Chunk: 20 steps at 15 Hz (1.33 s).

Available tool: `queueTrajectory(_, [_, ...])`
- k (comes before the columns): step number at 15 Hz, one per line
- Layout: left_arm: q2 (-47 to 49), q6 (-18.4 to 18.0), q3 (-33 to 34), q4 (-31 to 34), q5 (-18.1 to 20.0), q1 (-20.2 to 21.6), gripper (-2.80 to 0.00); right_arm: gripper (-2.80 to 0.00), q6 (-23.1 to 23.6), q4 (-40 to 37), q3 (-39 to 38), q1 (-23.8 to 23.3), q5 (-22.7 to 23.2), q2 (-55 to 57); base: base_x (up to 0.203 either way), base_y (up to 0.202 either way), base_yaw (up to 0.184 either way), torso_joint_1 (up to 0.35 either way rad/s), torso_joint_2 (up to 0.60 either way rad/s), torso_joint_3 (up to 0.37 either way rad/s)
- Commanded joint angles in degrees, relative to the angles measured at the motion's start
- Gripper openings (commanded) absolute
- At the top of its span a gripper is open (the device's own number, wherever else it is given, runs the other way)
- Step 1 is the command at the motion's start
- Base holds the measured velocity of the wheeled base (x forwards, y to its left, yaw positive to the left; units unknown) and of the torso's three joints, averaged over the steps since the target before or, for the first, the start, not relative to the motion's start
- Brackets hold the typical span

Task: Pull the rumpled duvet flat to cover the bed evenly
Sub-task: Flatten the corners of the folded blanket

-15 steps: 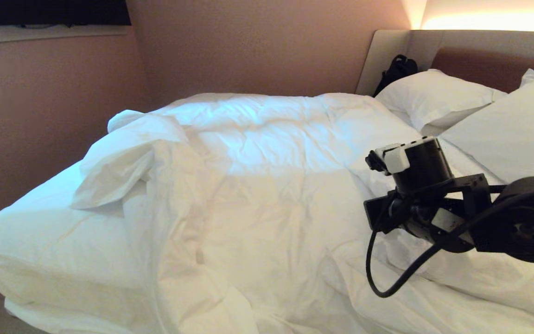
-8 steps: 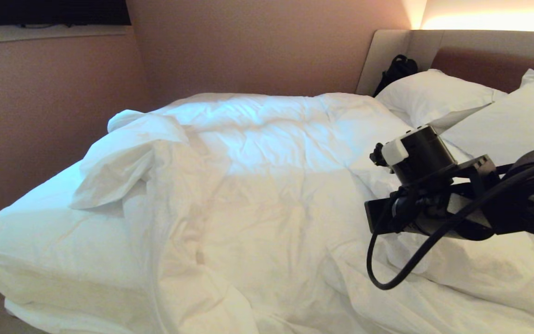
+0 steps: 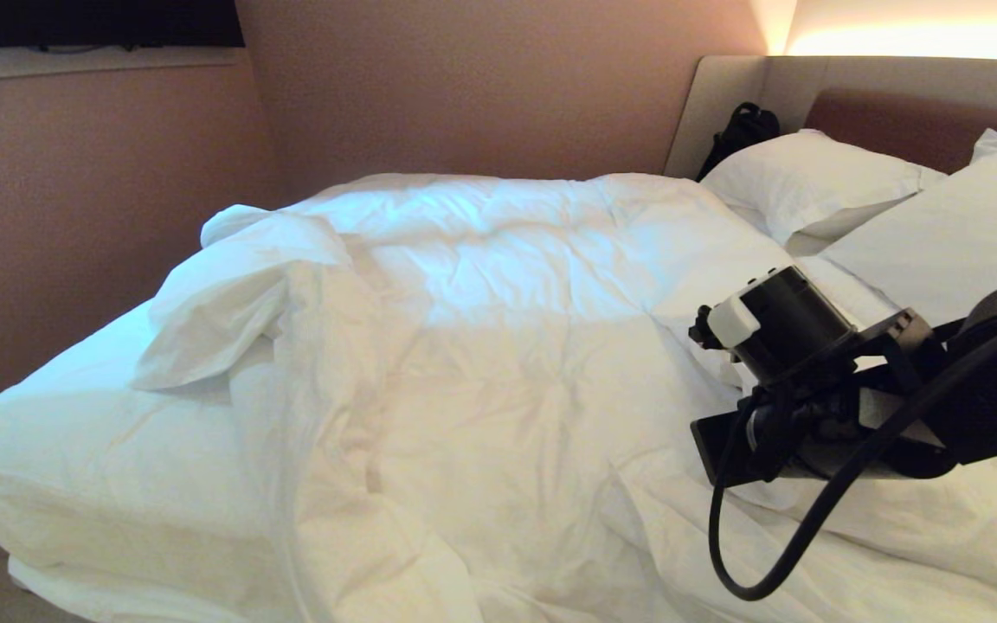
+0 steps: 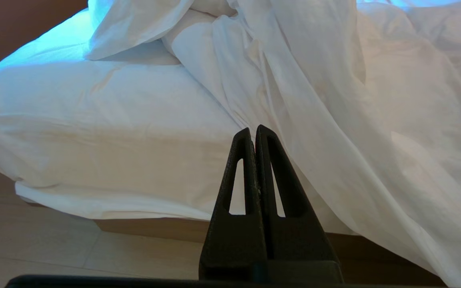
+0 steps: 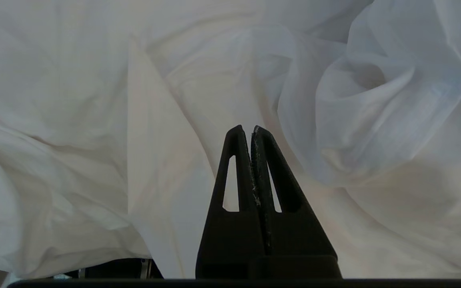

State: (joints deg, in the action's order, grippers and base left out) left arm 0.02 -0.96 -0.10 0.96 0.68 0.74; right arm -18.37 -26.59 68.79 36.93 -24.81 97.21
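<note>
The right gripper (image 5: 246, 130), clenched on nothing, is sinking toward the duvet (image 3: 498, 363) (bunched toward the bed's (image 4: 94, 132) pillow end), so no pulling is happening yet; the left gripper (image 4: 253, 130) is idling clenched.

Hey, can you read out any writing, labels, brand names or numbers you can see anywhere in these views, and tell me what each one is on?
None: no view shows any readable word, number or sign.
The duvet, the pillows and the headboard are plain.
The right arm's wrist housing carries a white block with no legible marking.
The dark panel on the wall is blank.
</note>
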Motion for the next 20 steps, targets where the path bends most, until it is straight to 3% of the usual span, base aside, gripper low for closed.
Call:
queueTrajectory(1, [-0.02, 0.0, 0.01, 0.0, 0.02, 0.05, -2.8, -2.8, -0.09, -0.21, 0.03, -0.01, -0.18, 0.35, 0.0, 0.0, 0.0, 0.0, 0.0, 0.0])
queueTrajectory(5, [-0.02, 0.0, -0.08, 0.0, 0.02, 0.05, -2.8, -2.8, -0.35, -0.13, 0.03, 0.08, 0.02, 2.11, 0.0, 0.0, 0.0, 0.0, 0.0, 0.0])
queueTrajectory(10, [-0.02, 0.0, 0.01, 0.0, 0.02, 0.05, -2.8, -2.8, 0.16, -0.04, -0.41, -0.23, 6.69, 2.27, 0.0, 0.0, 0.0, 0.0, 0.0, 0.0])
queueTrajectory(20, [-0.02, 0.0, 0.01, 0.0, 0.02, 0.05, -2.8, -2.8, 1.57, 4.0, -2.61, -1.59, 6.97, 4.13, 0.0, 0.0, 0.0, 0.0, 0.0, 0.0])
